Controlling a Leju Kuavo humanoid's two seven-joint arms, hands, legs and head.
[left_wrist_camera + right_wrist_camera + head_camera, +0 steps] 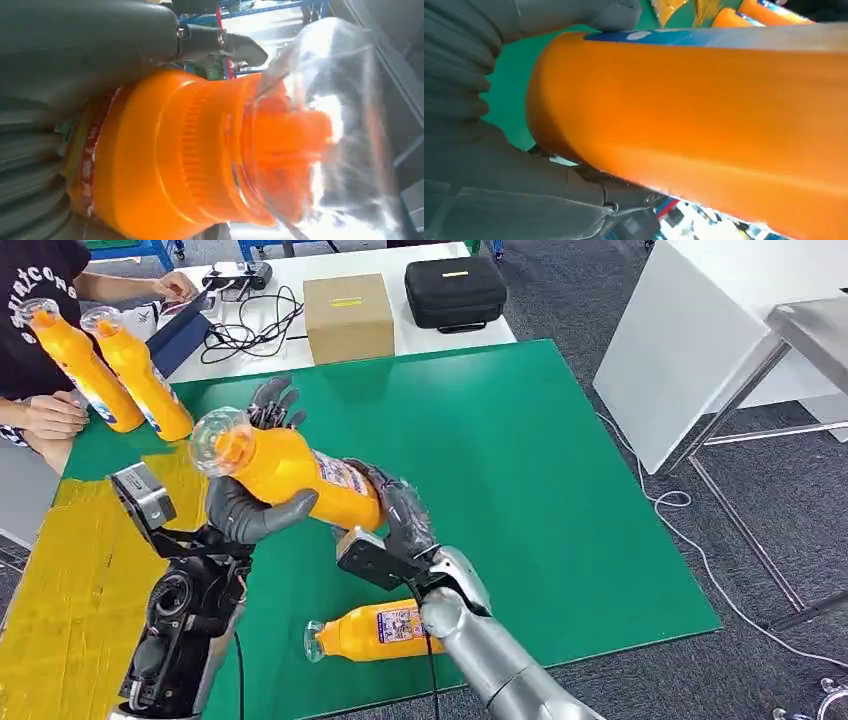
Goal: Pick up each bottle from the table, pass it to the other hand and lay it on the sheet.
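Head view: an orange bottle [290, 472] with a clear cap was held in the air above the green mat [520, 470], tilted, cap toward the robot's left. The left hand [250, 508] was open around the neck end, thumb across the near side and fingers visible behind. The right hand [400, 512] cupped the base end. Both hands touched the bottle at once, so the pass between hands appeared to be in progress. A second bottle [375, 632] lay on its side on the mat near the right forearm. Two further bottles [120, 365] stood upright at the far left, near a person's hand [50, 415]. The yellow sheet [70, 590] lay at the left of the table.

Left wrist view: the left hand [75, 65] was open about the bottle's shoulder [165, 160], just behind the clear cap [330, 120].

Right wrist view: the right hand [489, 165] was curled under the smooth body [694, 115].

Assessment: the bottle looked rigid, full and moderately heavy, with a glossy, likely slippery wall. The labelled mid-body offers the surest hold; the clear cap looks thin and should not bear the grip.
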